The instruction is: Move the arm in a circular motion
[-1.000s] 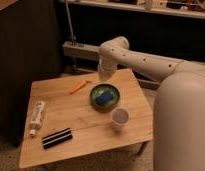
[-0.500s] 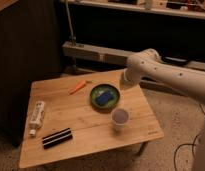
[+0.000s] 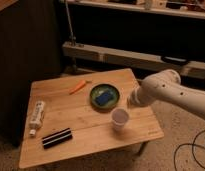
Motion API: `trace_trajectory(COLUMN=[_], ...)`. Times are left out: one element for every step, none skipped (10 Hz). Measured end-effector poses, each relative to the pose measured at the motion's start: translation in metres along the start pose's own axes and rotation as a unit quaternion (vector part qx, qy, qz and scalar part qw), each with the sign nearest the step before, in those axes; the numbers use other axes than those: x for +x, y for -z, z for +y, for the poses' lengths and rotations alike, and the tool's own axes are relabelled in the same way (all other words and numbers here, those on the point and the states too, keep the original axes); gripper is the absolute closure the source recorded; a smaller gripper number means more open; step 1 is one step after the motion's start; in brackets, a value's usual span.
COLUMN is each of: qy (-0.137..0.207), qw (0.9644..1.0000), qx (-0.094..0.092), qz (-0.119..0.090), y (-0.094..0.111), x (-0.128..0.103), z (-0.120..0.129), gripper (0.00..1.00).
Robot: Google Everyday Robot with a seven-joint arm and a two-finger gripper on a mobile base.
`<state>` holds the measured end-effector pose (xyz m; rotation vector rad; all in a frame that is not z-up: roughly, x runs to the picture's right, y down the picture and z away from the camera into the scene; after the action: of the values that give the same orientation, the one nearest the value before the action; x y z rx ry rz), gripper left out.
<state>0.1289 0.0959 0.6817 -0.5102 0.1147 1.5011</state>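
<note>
The arm (image 3: 168,90) is thick and cream-white, with smooth rounded segments. It reaches in from the right edge of the camera view, with a bent joint above the table's right side. My gripper (image 3: 131,99) is at the arm's left end. It hangs over the right part of the wooden table (image 3: 71,107), just right of the green bowl (image 3: 105,96) and just above and right of the white cup (image 3: 120,118). It holds nothing that I can see.
The bowl holds a blue object. An orange stick (image 3: 78,87) lies near the table's back. A white tube (image 3: 36,115) and a black bar (image 3: 57,138) lie at the left front. A long shelf (image 3: 131,56) runs behind. Cables (image 3: 192,150) lie on the floor at right.
The arm's end has swung from behind the bowl to just right of it, nearer the cup. The table objects have not moved.
</note>
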Motion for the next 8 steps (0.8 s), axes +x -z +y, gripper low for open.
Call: trace_trajectory(qy=[0.018,0.047,0.075,0.097,0.133,0.157,0.177,0.199], qw=[0.9997,0.9980,0.9950,0.9918,0.9854,0.9802,0.9753,0.9698], qx=[-0.008,-0.023,-0.036,-0.045,-0.059,-0.070,-0.080,-0.092], qz=[0.015,0.035,0.055,0.069,0.088,0.098,0.104,0.107], y=[0.006,0.011,0.011,0.008,-0.002,-0.010,-0.018,-0.029], x=[0.016,0.033,0.046,0.055,0.061,0.060,0.055,0.043], z=[0.018,0.045,0.072,0.095,0.135,0.165,0.190,0.215], gripper=[1.00,1.00,1.00,1.00,1.00,1.00,1.00,1.00])
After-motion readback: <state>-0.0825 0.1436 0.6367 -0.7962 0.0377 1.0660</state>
